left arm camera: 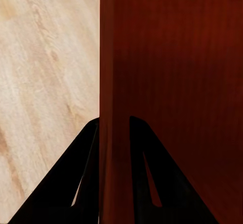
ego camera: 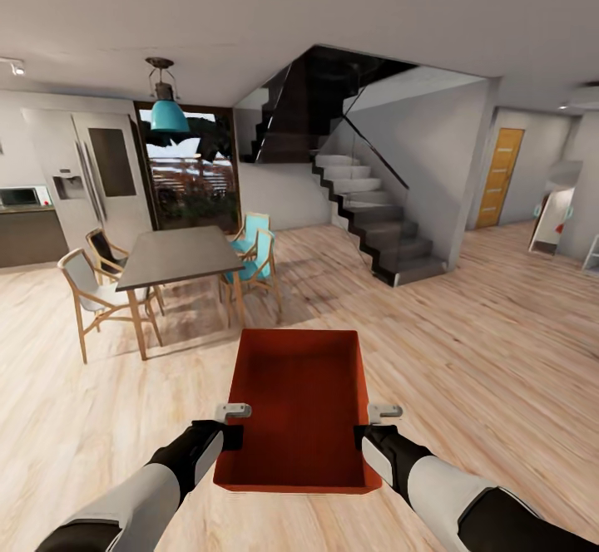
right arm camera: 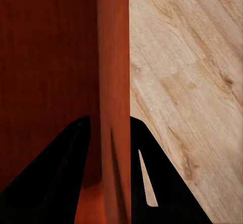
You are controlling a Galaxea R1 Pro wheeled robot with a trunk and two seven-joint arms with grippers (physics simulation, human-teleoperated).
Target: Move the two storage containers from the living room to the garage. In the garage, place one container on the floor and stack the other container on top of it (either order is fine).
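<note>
I have one storage container (ego camera: 299,406) carried in front of me above the wood-plank floor (ego camera: 466,344), held between both arms with its open top up. My left tool (ego camera: 237,423) is pinching the container's left side wall, one finger inside and one outside; the left wrist view shows the thin red wall (left arm camera: 114,82) running straight between the two dark fingers (left arm camera: 76,183). My right tool (ego camera: 370,426) is pinched onto the right side wall in the same way, and in the right wrist view the wall (right arm camera: 114,82) stands between its fingers (right arm camera: 147,183) with the plank floor beyond.

I judge the bin light and fairly stiff, but the walls are thin, so a hard squeeze or uneven pull from either side could flex or twist it. The grip is toward the near end of each long wall at the rim, which looks balanced left to right to me; I would keep both arms level while driving. Its surface is matte orange-red and smooth enough to slip.

I am in an open room with pale planks, a grey-topped dining table (ego camera: 179,257) with wooden chairs (ego camera: 91,294) ahead to the left, a teal pendant lamp (ego camera: 169,115), a dark staircase (ego camera: 374,219) and an orange door (ego camera: 499,176) far right. No concrete shows here, so the garage is yet to be reached.
</note>
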